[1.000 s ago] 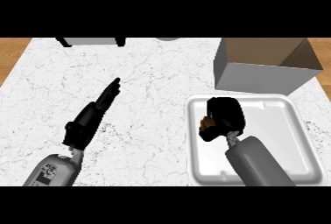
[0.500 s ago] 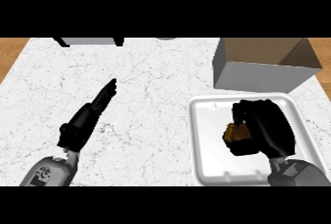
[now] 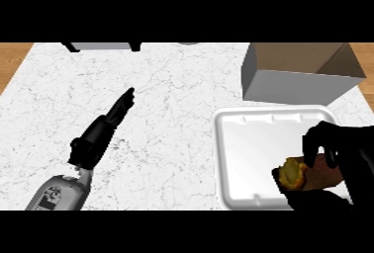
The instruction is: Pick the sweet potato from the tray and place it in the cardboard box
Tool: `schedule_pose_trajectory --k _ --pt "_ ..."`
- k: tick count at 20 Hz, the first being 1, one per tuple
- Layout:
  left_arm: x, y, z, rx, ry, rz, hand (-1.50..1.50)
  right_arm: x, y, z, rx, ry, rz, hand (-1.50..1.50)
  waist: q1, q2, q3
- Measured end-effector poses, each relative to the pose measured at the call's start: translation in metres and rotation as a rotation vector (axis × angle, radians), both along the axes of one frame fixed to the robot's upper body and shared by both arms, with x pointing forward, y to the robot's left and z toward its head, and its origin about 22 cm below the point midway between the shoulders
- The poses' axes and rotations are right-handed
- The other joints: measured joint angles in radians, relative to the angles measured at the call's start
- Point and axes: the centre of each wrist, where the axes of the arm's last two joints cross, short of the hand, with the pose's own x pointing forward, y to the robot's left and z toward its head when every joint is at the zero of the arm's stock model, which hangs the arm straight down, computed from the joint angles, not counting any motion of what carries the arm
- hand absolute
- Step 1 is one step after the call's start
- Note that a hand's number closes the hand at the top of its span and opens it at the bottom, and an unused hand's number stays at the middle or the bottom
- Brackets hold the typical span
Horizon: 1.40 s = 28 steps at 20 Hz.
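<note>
The orange-brown sweet potato (image 3: 296,173) sits in my right hand (image 3: 342,158), whose fingers and thumb are curled round it at the lower right. The hand holds it over the front right part of the white tray (image 3: 248,158). The open cardboard box (image 3: 300,74) stands beyond the tray at the upper right, its inside in shadow. My left hand (image 3: 106,126) lies to the left of the tray with straight fingers pointing up and to the right, holding nothing.
The white marbled counter (image 3: 161,84) spreads between the left hand and the box. A grey object (image 3: 102,47) with dark legs stands at the far edge, upper left. Wooden floor shows past the counter's left and right edges.
My right hand has moved toward the lower right with the sweet potato in it, from the tray's middle to its front right corner. The left hand has hardly moved.
</note>
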Motion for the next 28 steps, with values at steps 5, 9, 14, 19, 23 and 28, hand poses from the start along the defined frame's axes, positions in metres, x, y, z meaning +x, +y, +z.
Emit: schedule_pose_trajectory --k 5,9,14,19,23,28 --pt "-0.003 -0.009 -0.002 -0.001 -0.003 -0.011 0.00 0.001 -0.008 0.029 0.062 -0.028 -0.087 1.50 0.010 0.002 0.000" --pt "0.003 -0.008 0.000 -0.004 -0.002 -0.016 0.00 0.010 -0.014 0.048 0.090 -0.045 -0.135 1.50 0.013 0.004 0.000" --pt "0.005 -0.003 -0.001 -0.006 0.003 -0.019 0.00 0.039 -0.027 0.059 0.118 -0.056 -0.178 1.50 0.017 0.005 0.001" --pt "0.005 -0.006 0.004 -0.005 0.004 -0.022 0.00 0.073 -0.031 0.068 0.156 -0.050 -0.185 1.50 0.020 0.005 0.001" --pt "0.008 -0.003 0.006 -0.001 0.001 -0.023 0.00 0.104 -0.039 0.071 0.186 -0.049 -0.202 1.50 0.022 0.006 0.000" --pt "0.010 -0.004 -0.005 -0.002 0.004 -0.022 0.00 0.140 -0.046 0.068 0.168 -0.053 -0.242 1.50 0.023 0.007 0.001"
